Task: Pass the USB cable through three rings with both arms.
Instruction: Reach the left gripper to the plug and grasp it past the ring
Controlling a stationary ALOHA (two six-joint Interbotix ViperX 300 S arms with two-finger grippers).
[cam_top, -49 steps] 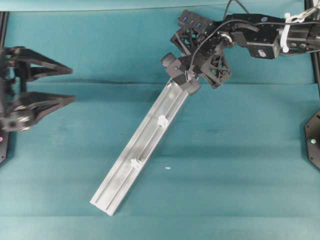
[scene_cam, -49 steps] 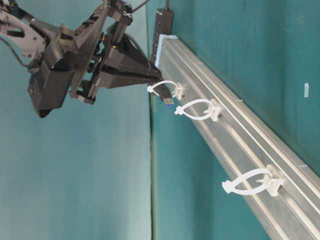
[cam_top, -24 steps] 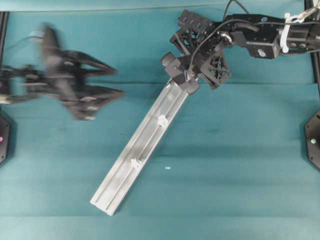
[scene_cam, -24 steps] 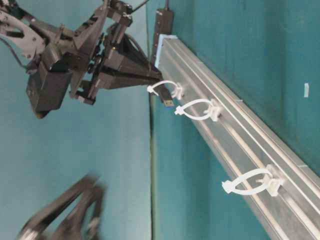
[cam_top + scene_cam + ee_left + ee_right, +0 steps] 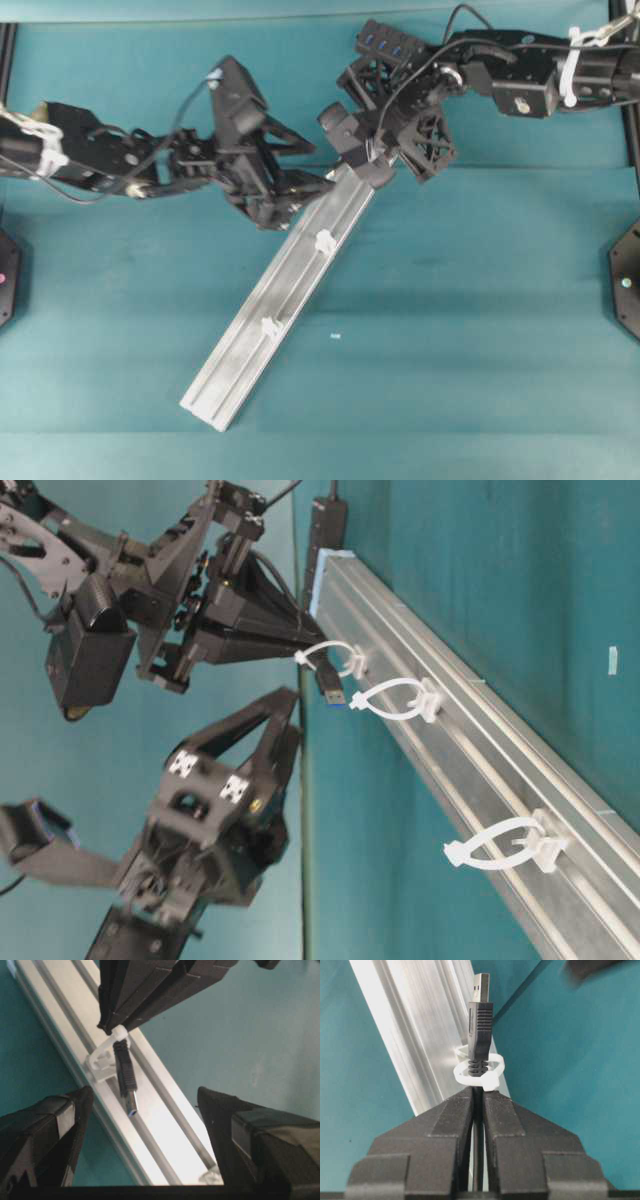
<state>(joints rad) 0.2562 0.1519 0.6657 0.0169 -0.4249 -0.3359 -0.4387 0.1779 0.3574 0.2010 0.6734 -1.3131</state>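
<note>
Left gripper point(image 5: 145, 1125) hangs with its black triangular fingers point(image 5: 45, 1125) spread wide, and we have it beside the far end of the long silver aluminium rail point(image 5: 165, 1135), nothing between the jaws yet. Straight ahead of it, in the left wrist view, the small black plug with its metal tip point(image 5: 126, 1080) pokes toward us, already through the first translucent white plastic ring point(image 5: 107, 1050). We judge the plug's long axis runs along the rail, pointing at the gap between our open fingers, so this arm is the nearer one to take it. Moving right, the right gripper point(image 5: 477, 1097) is pressed together on the thin black USB cable point(image 5: 479, 1030) just behind that ring point(image 5: 480, 1071). From table level, the second ring point(image 5: 395, 698) sits just beyond the plug tip point(image 5: 332, 687), the third point(image 5: 500, 845) well apart down the rail.
</note>
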